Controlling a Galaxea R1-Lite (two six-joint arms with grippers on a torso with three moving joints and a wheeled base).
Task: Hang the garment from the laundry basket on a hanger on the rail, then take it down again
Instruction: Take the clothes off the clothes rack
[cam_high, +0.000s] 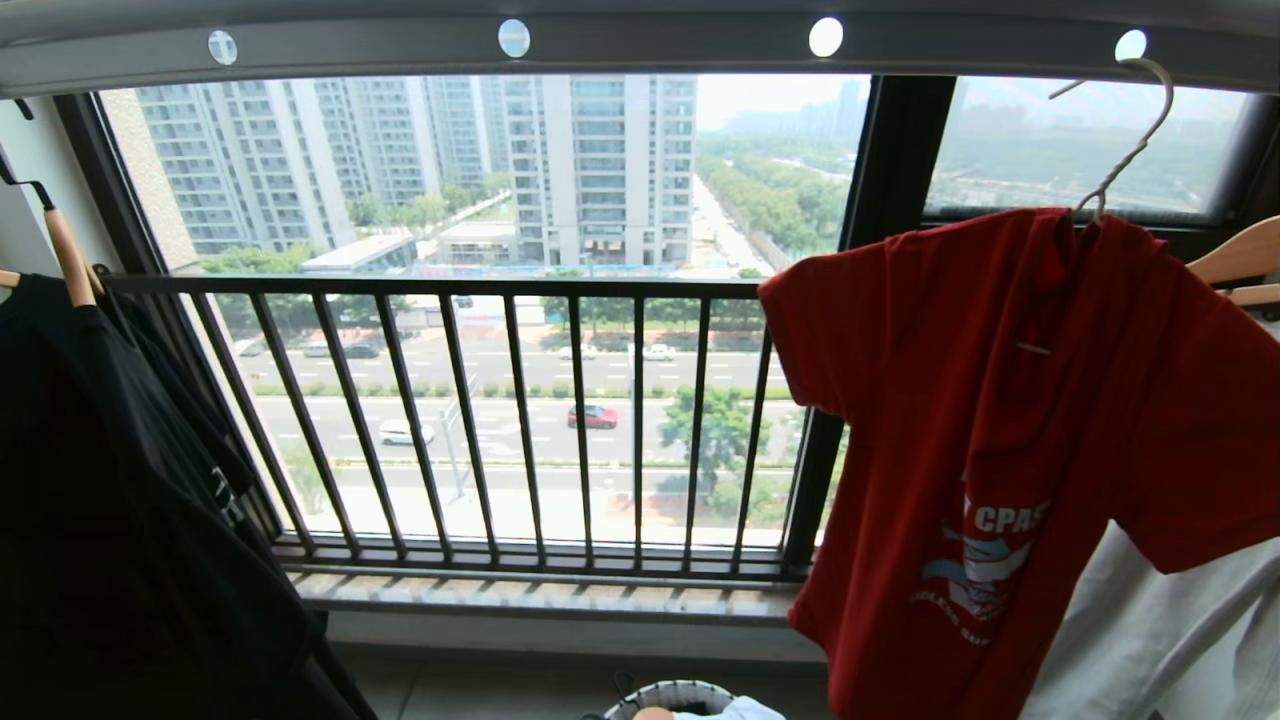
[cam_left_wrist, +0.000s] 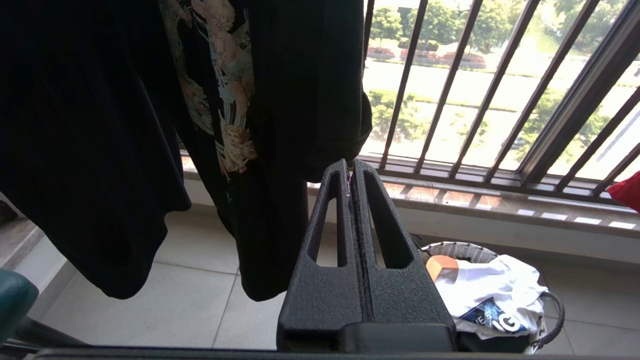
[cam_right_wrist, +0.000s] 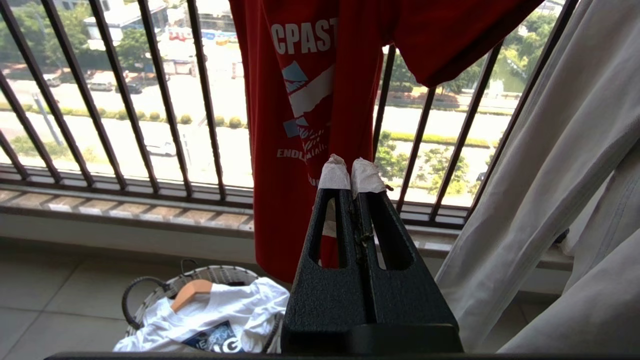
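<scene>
Both clenched: left gripper (cam_left_wrist: 351, 167), right gripper (cam_right_wrist: 351, 172), laundry basket (cam_right_wrist: 220, 274) holding white T-shirt (cam_right_wrist: 225, 312), wooden hanger (cam_right_wrist: 191, 291)

Both grippers — left gripper (cam_left_wrist: 350, 167), right gripper (cam_right_wrist: 350, 172) — black, slotted; right white-taped.

One red T-shirt (cam_high: 1010, 430) hung on one wire hanger (cam_high: 1125, 140) from the rail (cam_high: 640, 45), where four round holes showed. One black T-shirt (cam_high: 120, 520) hung too. One laundry basket (cam_right_wrist: 200, 277) held one white T-shirt (cam_right_wrist: 225, 315).
</scene>
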